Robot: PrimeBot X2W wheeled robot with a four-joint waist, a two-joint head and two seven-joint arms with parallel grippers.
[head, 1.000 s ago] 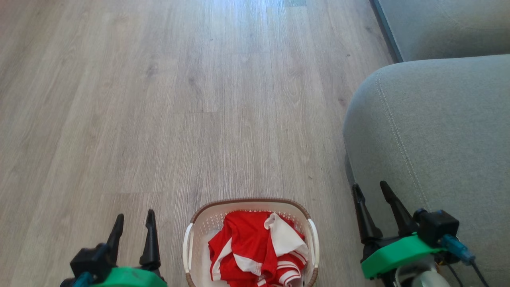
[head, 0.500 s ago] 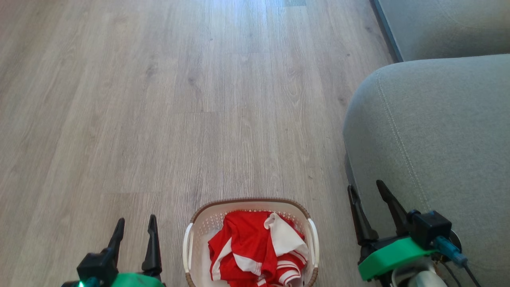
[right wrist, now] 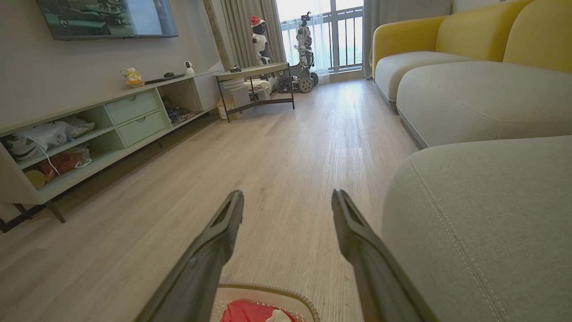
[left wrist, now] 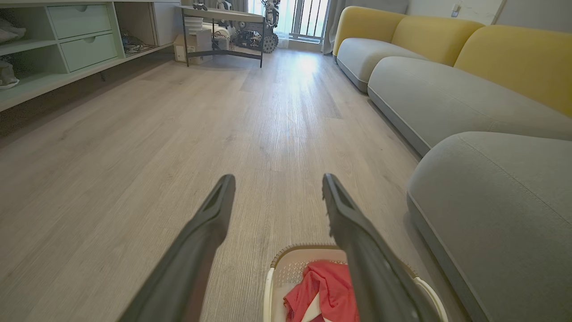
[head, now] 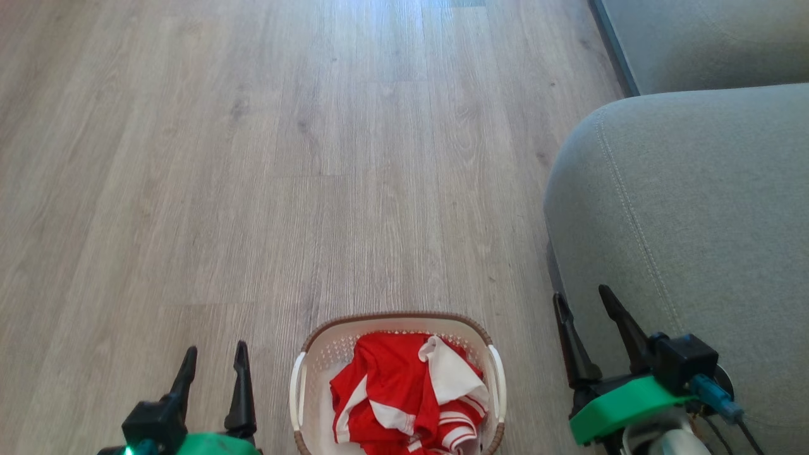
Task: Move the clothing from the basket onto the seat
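The white basket (head: 328, 354) with a brown woven rim stands on the wood floor at the bottom centre of the head view. Red clothing (head: 404, 398) with white stripes lies crumpled inside it. The grey-green seat (head: 689, 208) fills the right side. My left gripper (head: 213, 357) hangs open left of the basket, nothing between its fingers. My right gripper (head: 583, 298) is open too, over the seat's front edge, right of the basket. In the left wrist view the basket (left wrist: 286, 273) and the clothing (left wrist: 326, 290) sit low, beside the seat (left wrist: 500, 201). The right wrist view catches the basket's rim (right wrist: 268, 290).
Open wood floor (head: 284, 158) stretches ahead. A second sofa cushion (head: 708, 38) lies beyond the seat. A low shelf unit (right wrist: 89, 129) runs along the left wall, with a small table (right wrist: 254, 74) and robot figures by the window at the far end.
Both grippers have barely moved and stay open. The basket and clothing have not moved.
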